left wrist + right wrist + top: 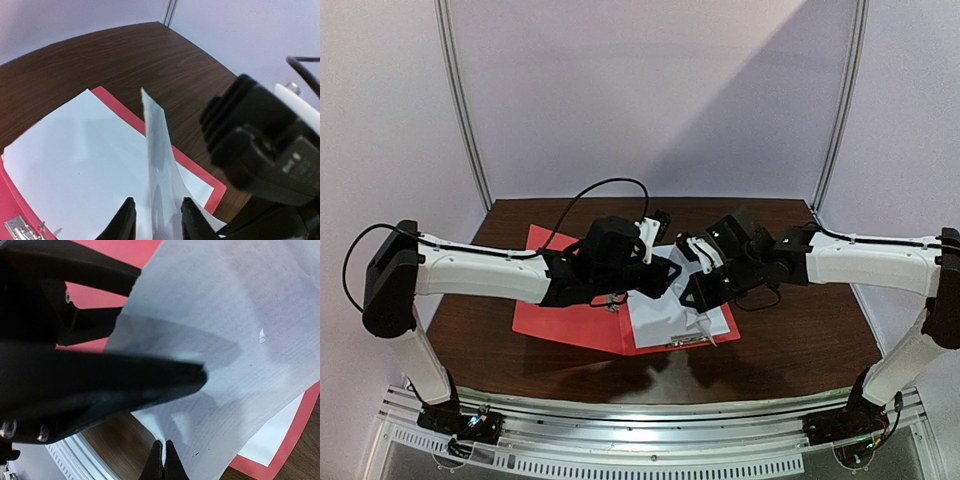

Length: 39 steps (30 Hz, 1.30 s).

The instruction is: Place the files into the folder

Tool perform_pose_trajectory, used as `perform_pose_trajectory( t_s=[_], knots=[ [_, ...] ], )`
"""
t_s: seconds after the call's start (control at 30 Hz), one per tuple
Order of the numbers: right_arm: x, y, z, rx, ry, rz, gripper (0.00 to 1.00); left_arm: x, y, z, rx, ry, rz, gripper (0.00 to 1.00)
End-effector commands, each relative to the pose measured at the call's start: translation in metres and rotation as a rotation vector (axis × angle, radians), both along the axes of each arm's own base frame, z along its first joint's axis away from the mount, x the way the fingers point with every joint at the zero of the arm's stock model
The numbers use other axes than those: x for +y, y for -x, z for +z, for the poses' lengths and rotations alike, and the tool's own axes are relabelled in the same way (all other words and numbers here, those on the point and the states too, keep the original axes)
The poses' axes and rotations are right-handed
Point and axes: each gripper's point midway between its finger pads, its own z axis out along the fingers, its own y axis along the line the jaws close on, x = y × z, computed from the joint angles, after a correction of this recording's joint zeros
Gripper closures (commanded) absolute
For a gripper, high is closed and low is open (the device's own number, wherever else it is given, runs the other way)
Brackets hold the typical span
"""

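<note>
Dark tabletop (125, 55) rims the red folder (10, 200), left tool (157, 216) straddling raised sheet (160, 150)

My left arm (480, 268) and right arm (870, 258) are white shells with bulky black joints. A thin black cable (610, 181) loops above centre. My fingers (124, 222) are black and tapered; silver screws (7, 429) dot the lower left.

folder (555, 322): red, open flat | large sheet (75, 150): on folder | small sheet (159, 140): raised edgewise

Lab booth (blank walls (650, 90), alu poles (463, 110))
</note>
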Motion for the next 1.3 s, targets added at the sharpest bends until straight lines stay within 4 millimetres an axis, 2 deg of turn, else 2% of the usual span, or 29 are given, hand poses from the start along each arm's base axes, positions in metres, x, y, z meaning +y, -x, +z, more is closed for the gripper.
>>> perform_pose_trajectory(
  t_s=[0.0,0.07,0.17,0.27,0.33,0.43,0.5,0.67,0.8,0.97,1.1,1.27],
  knots=[
    [0.007,0.006,0.009,-0.032,-0.025,0.039,1.0,-0.004,-0.009,0.004,0.002,0.019,0.005,0.72],
    [0.006,0.007,0.007,-0.035,-0.018,0.041,1.0,-0.006,-0.009,0.007,0.001,0.028,0.001,0.8],
    [0.005,0.006,0.005,-0.042,-0.007,0.039,1.0,-0.006,-0.01,0.009,0.003,0.037,-0.001,1.0],
    [0.005,0.006,0.006,-0.051,-0.009,0.039,1.0,-0.006,-0.01,0.009,0.007,0.041,-0.002,1.0],
    [0.003,0.006,0.006,-0.056,-0.007,0.04,0.88,-0.004,-0.01,0.009,0.009,0.046,0.003,1.0],
    [0.0,0.004,0.005,-0.068,0.008,0.027,0.55,0.001,-0.011,0.017,0.005,0.069,0.015,1.0],
    [-0.004,0.001,0.007,-0.087,0.02,0.012,0.38,0.007,-0.013,0.025,0.001,0.096,0.027,1.0],
    [-0.007,-0.001,0.025,-0.138,0.001,0.008,0.19,0.028,-0.015,0.053,-0.022,0.14,0.058,1.0],
    [-0.005,-0.001,0.036,-0.166,-0.024,0.025,0.14,0.052,-0.016,0.072,-0.02,0.145,0.11,1.0],
    [-0.002,-0.004,0.036,-0.174,-0.035,0.022,0.12,0.094,-0.016,0.085,-0.002,0.15,0.186,1.0],
    [0.008,-0.011,0.036,-0.177,-0.06,0.01,0.14,0.132,-0.013,0.081,0.031,0.109,0.252,1.0],
    [0.038,-0.027,0.031,-0.162,-0.086,0.022,0.17,0.174,-0.009,0.076,0.056,0.089,0.322,1.0]
  ],
)
